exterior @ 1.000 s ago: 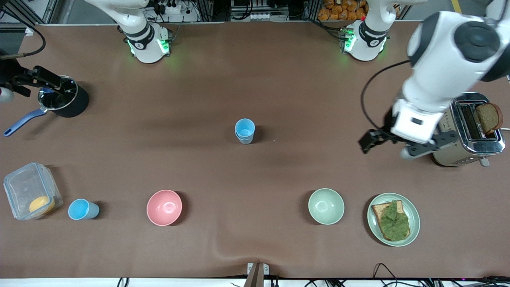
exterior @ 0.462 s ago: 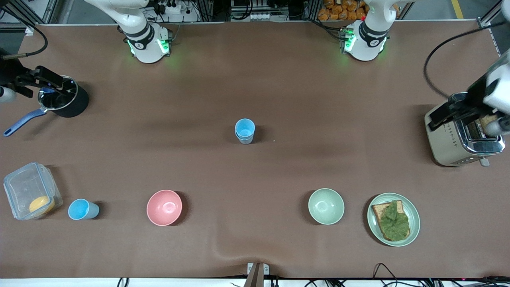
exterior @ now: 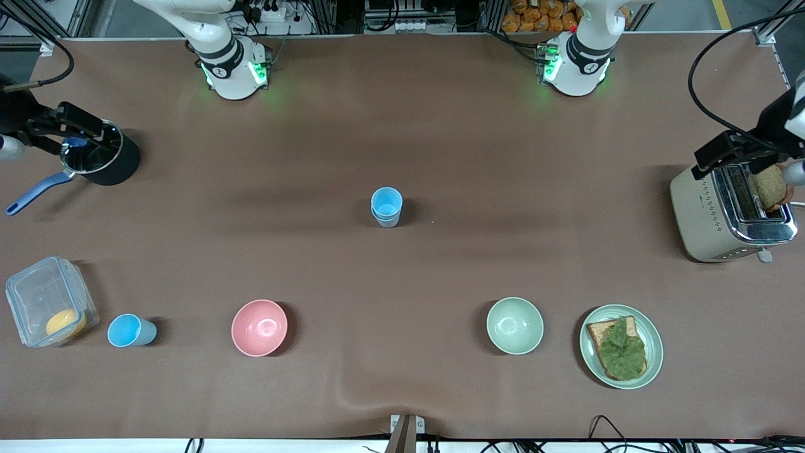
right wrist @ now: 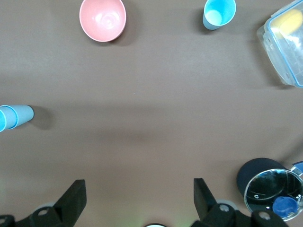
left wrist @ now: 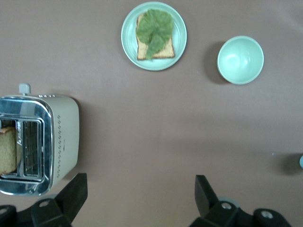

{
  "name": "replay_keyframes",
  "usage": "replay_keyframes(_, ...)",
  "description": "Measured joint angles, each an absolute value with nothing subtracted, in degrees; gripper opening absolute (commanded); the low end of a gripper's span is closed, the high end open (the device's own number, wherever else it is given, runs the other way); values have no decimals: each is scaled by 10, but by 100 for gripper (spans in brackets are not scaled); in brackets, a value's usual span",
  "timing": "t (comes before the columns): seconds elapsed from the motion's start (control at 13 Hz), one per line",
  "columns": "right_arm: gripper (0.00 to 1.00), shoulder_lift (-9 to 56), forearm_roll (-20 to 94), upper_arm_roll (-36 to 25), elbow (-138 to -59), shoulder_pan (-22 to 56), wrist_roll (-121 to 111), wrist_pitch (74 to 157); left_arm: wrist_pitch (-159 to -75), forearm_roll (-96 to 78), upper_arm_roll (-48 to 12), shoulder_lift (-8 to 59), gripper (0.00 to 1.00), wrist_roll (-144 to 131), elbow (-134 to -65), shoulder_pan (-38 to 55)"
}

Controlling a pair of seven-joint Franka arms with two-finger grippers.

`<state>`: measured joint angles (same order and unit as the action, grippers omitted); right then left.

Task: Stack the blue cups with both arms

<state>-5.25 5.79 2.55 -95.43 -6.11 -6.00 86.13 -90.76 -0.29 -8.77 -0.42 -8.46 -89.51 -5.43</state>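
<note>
While two cups sit nested (exterior: 386,206) mid-desk and one cup (exterior: 129,331) waits by the box (exterior: 47,302), left gripper (exterior: 745,151) over table by toaster (exterior: 729,214) & right gripper (exterior: 60,129) over table by pot (exterior: 100,160) hang empty, jaws apart, left one still moving.

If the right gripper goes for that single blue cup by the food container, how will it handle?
The single blue cup looks like thin plastic, so probably light and easy to lift. It is tall for its narrow base, so a sideways nudge may tip it. Its smooth tapered wall could slip in a loose grip. The right gripper is open, over bare table beside the pot.
</note>
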Motion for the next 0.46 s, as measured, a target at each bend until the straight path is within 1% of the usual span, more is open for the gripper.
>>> replay_keyframes(0.46, 100, -54, 49, 31, -953, -59, -60, 863, -888, -5, -90, -19, 100, -84, -902, -27)
